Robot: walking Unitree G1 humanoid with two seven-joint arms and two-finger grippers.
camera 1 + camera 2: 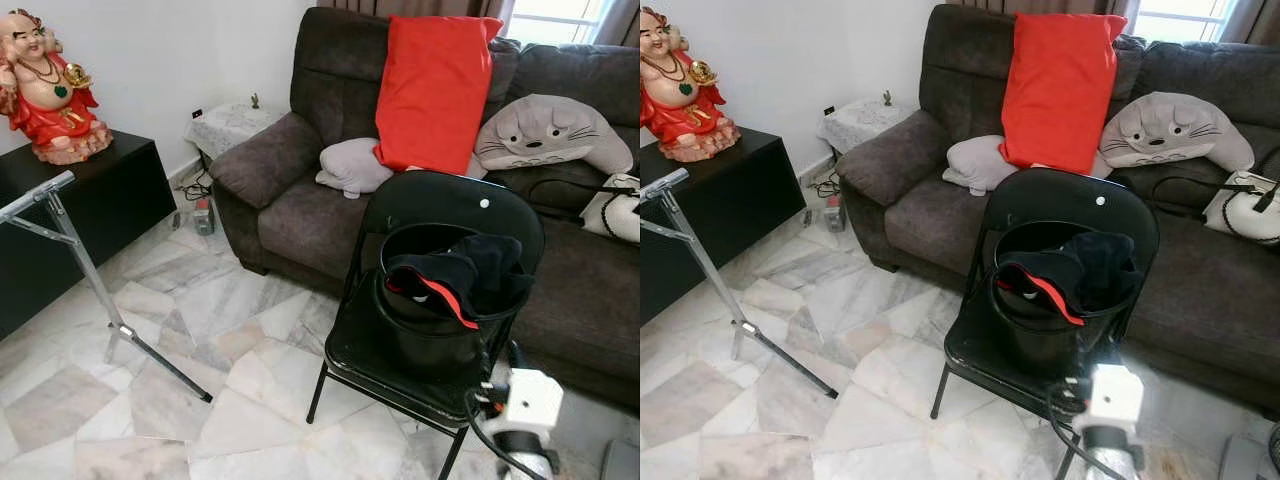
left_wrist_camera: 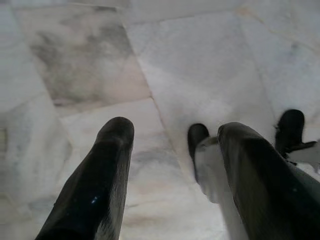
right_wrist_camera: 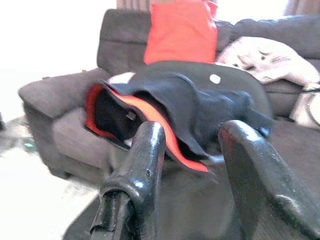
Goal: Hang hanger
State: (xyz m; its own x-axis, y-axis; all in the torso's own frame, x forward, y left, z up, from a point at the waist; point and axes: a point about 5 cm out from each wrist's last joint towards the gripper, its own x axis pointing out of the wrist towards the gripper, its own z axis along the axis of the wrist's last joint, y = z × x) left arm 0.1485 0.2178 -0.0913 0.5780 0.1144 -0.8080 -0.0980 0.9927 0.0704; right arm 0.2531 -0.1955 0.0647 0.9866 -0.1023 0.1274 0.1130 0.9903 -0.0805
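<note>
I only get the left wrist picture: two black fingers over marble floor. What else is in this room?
Observer: A black folding chair stands before a dark sofa, carrying a black bucket.
Operator: Anything in the bucket?
Observer: Dark clothing with a red-orange lining is draped over its rim.
Operator: Where's the other hand?
Observer: The right gripper is open, facing that clothing from close by.
Operator: Anything to hang things on?
Observer: A metal rack stands at the robot's left.

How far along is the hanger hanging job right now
Nothing looks hung yet. The black and red garment sits in the black bucket on the chair. The open right gripper faces it, empty. The metal rack stands bare; picking up and hanging remain.
</note>
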